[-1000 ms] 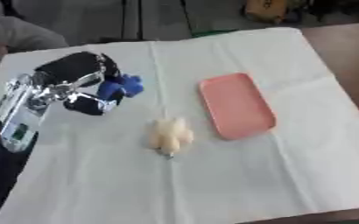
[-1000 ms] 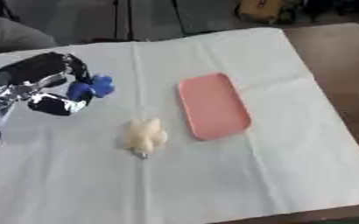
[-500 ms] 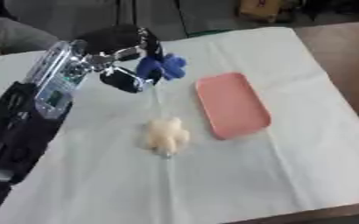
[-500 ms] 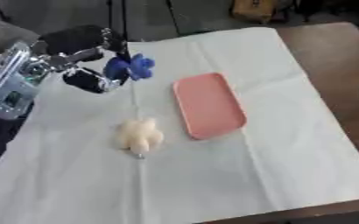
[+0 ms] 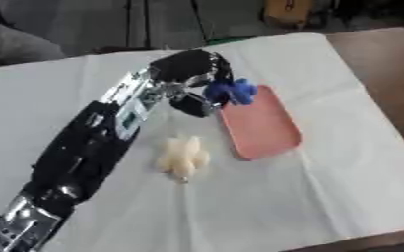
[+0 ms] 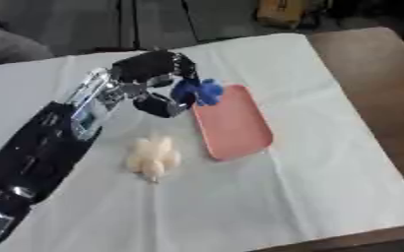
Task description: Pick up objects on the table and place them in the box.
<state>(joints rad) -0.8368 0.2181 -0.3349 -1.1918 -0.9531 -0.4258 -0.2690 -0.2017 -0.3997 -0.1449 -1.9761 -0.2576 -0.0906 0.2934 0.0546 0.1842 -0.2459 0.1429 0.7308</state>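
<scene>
My left hand (image 5: 191, 74) reaches across the white cloth, its fingers curled round a small blue object (image 5: 230, 91). The blue object hangs over the far-left end of a shallow pink tray (image 5: 260, 124). A pale cream, lumpy object (image 5: 181, 156) lies on the cloth to the left of the tray, beside my forearm. My right hand shows only as a dark tip at the right edge of the right eye view.
A white cloth (image 5: 326, 187) covers the table; bare brown tabletop (image 5: 395, 74) shows along the right edge. A yellowish box (image 5: 290, 11) stands on the floor beyond the far edge.
My left hand has carried the blue object rightward from the cloth's left side to the pink tray's edge. The whole picture has also shifted, so the camera moved.
</scene>
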